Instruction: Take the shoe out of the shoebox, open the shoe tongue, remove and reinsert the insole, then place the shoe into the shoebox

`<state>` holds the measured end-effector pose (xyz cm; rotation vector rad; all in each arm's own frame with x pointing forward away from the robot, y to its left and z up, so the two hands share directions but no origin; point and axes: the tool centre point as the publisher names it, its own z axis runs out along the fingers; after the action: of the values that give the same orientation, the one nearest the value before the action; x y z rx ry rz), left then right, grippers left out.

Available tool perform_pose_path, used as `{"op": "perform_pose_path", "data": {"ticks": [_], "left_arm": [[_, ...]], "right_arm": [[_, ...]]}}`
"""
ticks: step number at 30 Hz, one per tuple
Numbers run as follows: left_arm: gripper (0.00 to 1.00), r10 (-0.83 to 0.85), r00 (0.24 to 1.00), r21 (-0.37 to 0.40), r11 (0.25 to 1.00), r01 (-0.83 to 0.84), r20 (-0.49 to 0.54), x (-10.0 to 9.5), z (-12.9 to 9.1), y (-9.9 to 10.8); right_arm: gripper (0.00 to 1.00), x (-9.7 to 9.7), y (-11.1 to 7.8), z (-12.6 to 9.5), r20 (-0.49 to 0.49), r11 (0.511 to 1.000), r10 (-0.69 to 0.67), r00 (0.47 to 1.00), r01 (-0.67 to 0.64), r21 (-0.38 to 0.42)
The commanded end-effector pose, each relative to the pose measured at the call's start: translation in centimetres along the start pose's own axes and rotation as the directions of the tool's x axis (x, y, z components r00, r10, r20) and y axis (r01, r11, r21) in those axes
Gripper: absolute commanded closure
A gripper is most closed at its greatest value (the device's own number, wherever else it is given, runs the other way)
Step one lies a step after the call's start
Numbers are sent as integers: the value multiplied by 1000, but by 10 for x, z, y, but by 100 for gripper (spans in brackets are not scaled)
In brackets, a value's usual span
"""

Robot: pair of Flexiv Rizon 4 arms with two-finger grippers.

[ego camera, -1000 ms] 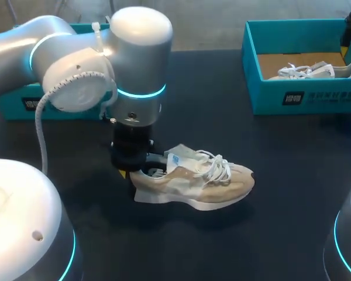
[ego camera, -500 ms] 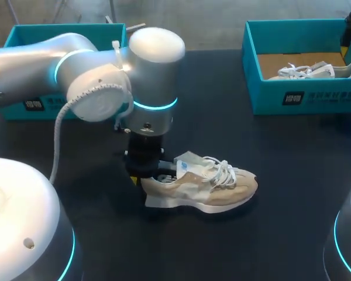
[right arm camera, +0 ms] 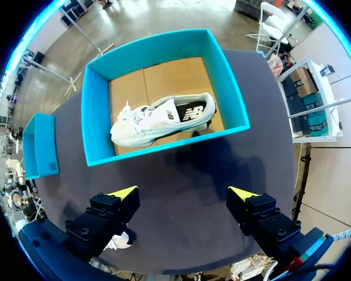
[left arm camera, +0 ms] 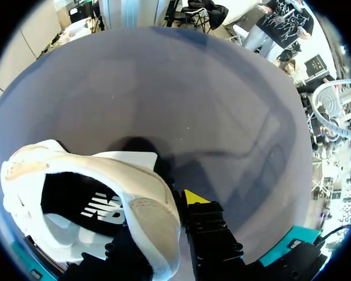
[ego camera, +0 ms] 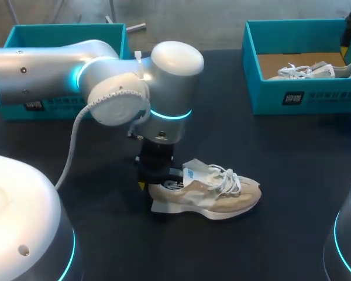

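Note:
A beige shoe (ego camera: 213,196) with white laces lies sideways to me in the middle of the dark table, toe to the right. My left gripper (ego camera: 156,177) points straight down at its heel and is shut on the heel collar. In the left wrist view the heel wall (left arm camera: 155,213) sits between the fingers: one yellow-tipped finger (left arm camera: 194,197) is outside it and the other is hidden inside the shoe (left arm camera: 76,205). My right gripper (right arm camera: 183,194) hangs open and empty high above the teal shoebox (right arm camera: 158,153).
The teal shoebox (ego camera: 292,96) at the back right holds a second, white shoe (ego camera: 313,71) on its cardboard floor. Another teal box (ego camera: 64,34) stands at the back left behind my left arm. Bare tabletop (ego camera: 292,175) stretches between the beige shoe and the right box.
My left arm has moved to the right and slightly toward the table's front, taking the beige shoe with it by the heel. The right gripper has stayed where it was.

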<state>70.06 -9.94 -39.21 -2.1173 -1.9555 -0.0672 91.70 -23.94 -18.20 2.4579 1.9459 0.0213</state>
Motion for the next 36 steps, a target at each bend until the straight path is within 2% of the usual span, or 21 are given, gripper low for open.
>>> {"op": "perform_pose_path", "data": {"ticks": [1, 10, 11, 14, 16, 19, 22, 28, 36], "left_arm": [[100, 5, 1000, -6, 1000, -5, -8, -7, 6, 2], [100, 15, 1000, -17, 1000, -15, 3, -5, 8, 1], [96, 16, 1000, -19, 1000, -16, 6, -4, 8, 0], [62, 25, 999, -27, 999, -24, 19, -2, 7, 0], [48, 29, 999, -32, 999, -28, 24, -1, 5, -1], [20, 37, 999, -40, 999, -35, 38, 2, 1, -3], [0, 48, 998, -49, 998, -46, 49, 3, -3, -6], [0, 66, 994, -71, 996, -59, 90, 7, -18, -14], [0, 47, 980, -74, 997, -33, 192, 22, -54, -32]], "right_arm": [[0, 0, 0, 0, -1, 1000, 0, 1000, 0, -1], [0, 0, 0, 0, -1, 1000, 0, 1000, 0, -1], [0, 0, 0, 0, -1, 1000, 0, 1000, 0, -1], [0, 0, 0, 0, -1, 1000, 0, 1000, 0, -1], [0, 0, 0, 0, -1, 1000, 0, 1000, 0, -1], [0, 0, 0, 0, -1, 1000, 0, 1000, 0, -1], [0, 0, 0, 0, -1, 1000, 0, 1000, 0, -1], [0, 0, 0, 0, -1, 1000, 0, 1000, 0, -1], [0, 0, 0, 0, -1, 1000, 0, 1000, 0, -1]]}}
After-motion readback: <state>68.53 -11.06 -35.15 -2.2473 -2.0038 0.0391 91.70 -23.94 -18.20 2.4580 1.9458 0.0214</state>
